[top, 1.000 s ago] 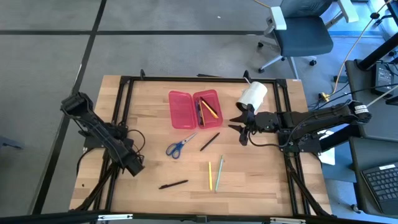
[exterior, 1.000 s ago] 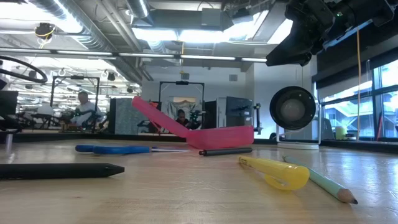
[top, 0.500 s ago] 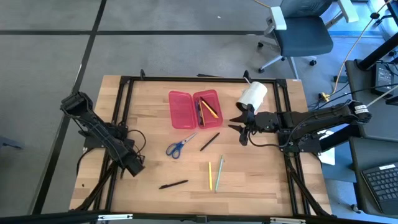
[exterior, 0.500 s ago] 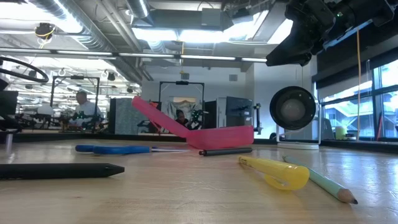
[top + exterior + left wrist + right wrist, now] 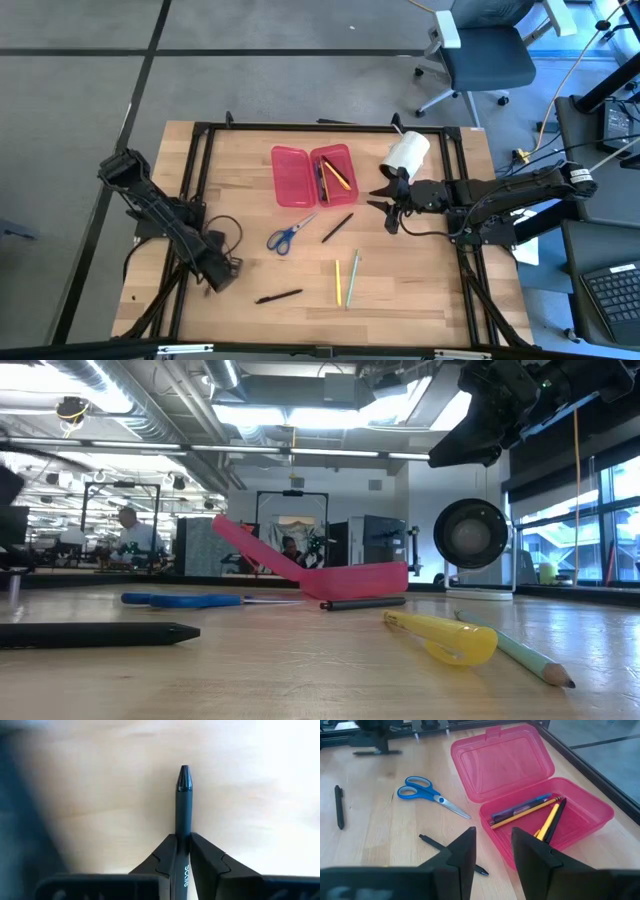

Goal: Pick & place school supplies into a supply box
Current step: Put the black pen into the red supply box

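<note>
- Gripping a slim black pen point(image 5: 183, 805), my left gripper point(image 5: 183, 851) sits low at the table's front-left; its fingers pinch the barrel, tip pointing ahead.
- My right gripper point(image 5: 385, 209) hovers, fingers parted, beside the open pink translucent plastic box point(image 5: 314, 174).
- Pencils point(image 5: 535, 815) lie in the box's right half.
- Blue-handled scissors point(image 5: 288, 234) lie just in front of the box.

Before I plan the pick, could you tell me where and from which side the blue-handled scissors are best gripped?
Probably on the closed blades just beyond the pivot of the blue-handled scissors, coming straight down from above with the jaws set across the blades. The scissors lie flat on the table with the blades shut, so that part is narrow and solid, while the handle loops are wide and hollow.
</note>
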`<action>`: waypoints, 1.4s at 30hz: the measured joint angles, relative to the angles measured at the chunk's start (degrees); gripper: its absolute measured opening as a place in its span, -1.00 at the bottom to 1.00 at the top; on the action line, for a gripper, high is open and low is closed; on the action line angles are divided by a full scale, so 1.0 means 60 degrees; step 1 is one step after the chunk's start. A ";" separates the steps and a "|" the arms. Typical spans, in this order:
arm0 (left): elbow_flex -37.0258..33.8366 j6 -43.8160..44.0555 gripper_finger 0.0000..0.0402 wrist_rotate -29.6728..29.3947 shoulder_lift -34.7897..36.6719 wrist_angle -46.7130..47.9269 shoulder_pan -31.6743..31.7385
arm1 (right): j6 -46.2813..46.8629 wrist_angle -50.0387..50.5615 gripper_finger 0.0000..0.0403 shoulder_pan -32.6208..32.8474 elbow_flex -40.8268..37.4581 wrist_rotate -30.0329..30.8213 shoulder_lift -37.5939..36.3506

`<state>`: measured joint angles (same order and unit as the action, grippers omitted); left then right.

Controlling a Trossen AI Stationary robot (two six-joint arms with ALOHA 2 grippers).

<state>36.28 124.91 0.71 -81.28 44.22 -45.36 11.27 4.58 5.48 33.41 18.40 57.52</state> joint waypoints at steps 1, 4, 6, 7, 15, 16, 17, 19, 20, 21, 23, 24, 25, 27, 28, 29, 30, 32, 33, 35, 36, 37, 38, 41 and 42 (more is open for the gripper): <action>0.0069 -0.0083 -0.83 -0.0343 -0.0005 -0.0271 0.0007 | 0.0000 0.0000 -0.36 0.0002 0.0000 0.0001 0.0000; 0.0141 -0.0464 -0.83 -0.1350 -0.0025 -0.0445 0.0014 | 0.0000 -0.0002 -0.36 0.0002 0.0000 0.0001 0.0000; 0.0189 -0.0740 -0.83 -0.1902 -0.0025 -0.0688 0.0021 | 0.0000 -0.0001 -0.36 0.0003 0.0000 0.0002 0.0000; 0.0198 -0.0778 -0.83 -0.2034 -0.0024 -0.0727 0.0029 | 0.0001 0.0000 -0.36 0.0000 0.0000 0.0000 0.0000; 0.0195 -0.0804 -0.84 -0.2696 0.0005 -0.0761 0.0036 | 0.0004 -0.0004 -0.36 0.0001 0.0000 0.0000 0.0000; 0.0195 -0.0870 -0.84 -0.2952 0.0050 -0.0890 0.0040 | 0.0004 -0.0004 -0.36 0.0003 0.0000 0.0000 0.0000; 0.0195 -0.1022 -0.84 -0.3243 0.0114 -0.1071 0.0052 | 0.0004 -0.0005 -0.36 0.0001 0.0000 0.0001 0.0000; 0.0195 -0.1487 -0.84 -0.3904 0.0286 -0.1575 0.0137 | 0.0008 -0.0007 -0.36 0.0003 0.0000 0.0003 0.0000; 0.0195 -0.1807 -0.84 -0.4257 0.0410 -0.1803 0.0190 | 0.0015 -0.0007 -0.36 0.0003 0.0000 0.0000 0.0000; 0.0195 -0.2197 -0.84 -0.4628 0.0536 -0.2056 0.0268 | 0.0015 -0.0007 -0.36 0.0003 0.0000 0.0000 0.0000; 0.0198 -0.3042 -0.84 -0.5288 0.0774 -0.2539 0.0442 | 0.0015 -0.0015 -0.36 0.0001 0.0000 0.0001 0.0000; 0.0198 -0.3502 -0.84 -0.5572 0.0909 -0.2730 0.0539 | 0.0015 -0.0036 -0.36 0.0002 0.0000 0.0001 0.0000; 0.0198 -0.4005 -0.84 -0.5834 0.1043 -0.2981 0.0642 | 0.0011 -0.0069 -0.36 0.0003 0.0000 0.0000 0.0000; 0.0198 -0.5089 -0.84 -0.6186 0.1263 -0.3519 0.0869 | 0.0007 -0.0093 -0.36 0.0003 0.0000 0.0000 0.0000; 0.0198 -0.5737 -0.84 -0.6301 0.1359 -0.3860 0.0997 | 0.0007 -0.0091 -0.36 0.0003 0.0000 0.0000 0.0000; 0.0198 -0.6411 -0.84 -0.6392 0.1450 -0.4277 0.1127 | 0.0003 -0.0091 -0.36 0.0003 0.0000 0.0000 0.0004; 0.0198 -0.7064 -0.84 -0.6448 0.1540 -0.4696 0.1274 | -0.0012 -0.0093 -0.36 0.0001 0.0000 -0.0001 0.0005; 0.0198 -0.8656 -0.84 -0.6452 0.1630 -0.5771 0.1639 | -0.0183 -0.0142 -0.36 0.0003 0.0004 -0.0111 0.0051; 0.0198 -0.9510 -0.84 -0.6438 0.1650 -0.6324 0.1838 | -0.0257 -0.0179 -0.36 0.0000 0.0000 -0.0264 0.0061; 0.0203 -1.1243 -0.84 -0.6313 0.1670 -0.7558 0.2259 | -0.0490 -0.0577 -0.36 0.0000 0.0006 -0.0694 0.0191; 0.0209 -1.2081 -0.84 -0.6204 0.1669 -0.8126 0.2474 | -0.0666 -0.0747 -0.36 0.0002 0.0007 -0.0937 0.0268; 0.0209 -1.2862 -0.84 -0.6120 0.1670 -0.8636 0.2698 | -0.0784 -0.0981 -0.36 0.0002 0.0007 -0.1191 0.0387; 0.0211 -1.3568 -0.84 -0.6064 0.1668 -0.9093 0.2913 | -0.1004 -0.1361 -0.36 0.0003 0.0007 -0.1520 0.0534; 0.0213 -1.5449 -0.84 -0.6034 0.1668 -0.9961 0.3570 | -0.1474 -0.2556 -0.36 0.0010 0.0007 -0.2471 0.1015; 0.0213 -1.5988 -0.84 -0.5992 0.1668 -1.0096 0.3763 | -0.1640 -0.2992 -0.36 0.0007 0.0007 -0.2733 0.1205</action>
<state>37.56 28.98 -35.24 -71.26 -16.35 -22.78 1.43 -13.38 5.52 33.45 2.00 64.74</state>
